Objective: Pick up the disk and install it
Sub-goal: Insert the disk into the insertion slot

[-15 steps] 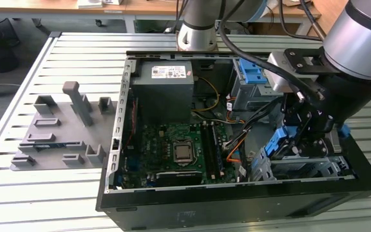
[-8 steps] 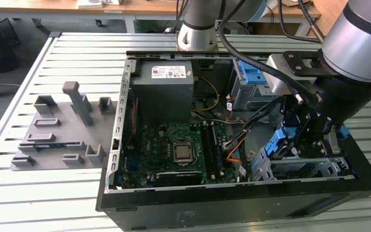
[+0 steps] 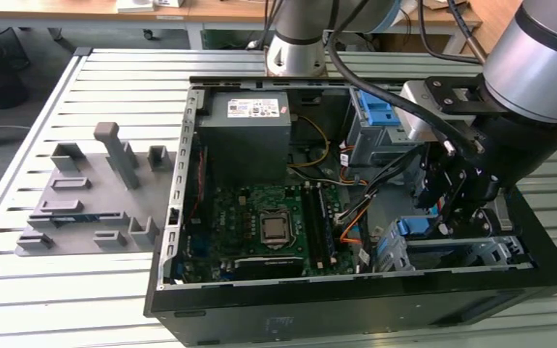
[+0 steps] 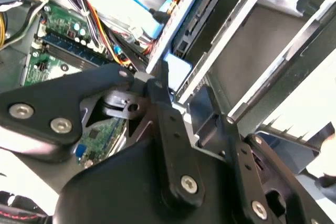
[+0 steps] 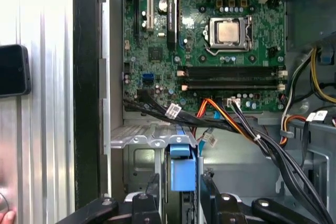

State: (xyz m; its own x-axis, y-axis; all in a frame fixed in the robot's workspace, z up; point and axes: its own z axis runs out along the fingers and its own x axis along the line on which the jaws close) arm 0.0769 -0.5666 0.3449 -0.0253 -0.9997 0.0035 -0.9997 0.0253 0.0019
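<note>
The gripper (image 3: pixel 455 206) hangs low inside the open computer case (image 3: pixel 259 304), at the near corner on the exterior view's right, above the silver drive cage (image 3: pixel 472 250); its black fingers (image 5: pixel 207 198) stand close on either side of a blue plastic piece (image 5: pixel 182 169) that sits upright in the cage slot, and they look clamped on it, though the contact itself is hidden behind the linkage in both wrist views; this blue piece seems to be the carrier end of the disk (image 3: pixel 416 227), whose silver body I cannot make out, sunk as it is into the cage; in the second wrist view a pale blue corner (image 4: pixel 177 71) shows just past the finger links, against the cage's metal rail.

In the exterior view the blue tab lies just to the left of the gripper's fingers and a little lower, at the cage's left edge; the disk is thus in the bay, with the gripper upon it or right at it.

Beyond, toward the far side of the case, sits the grey power-supply box (image 3: pixel 252 134) with its white sticker; the green motherboard (image 3: pixel 264 228) lies to the left of the cage, with orange and black cables (image 5: pixel 236 124) running across between them; a grey fixture plate (image 3: pixel 90 206) rests on the slatted table (image 3: pixel 27 290), well apart on the exterior view's left.
</note>
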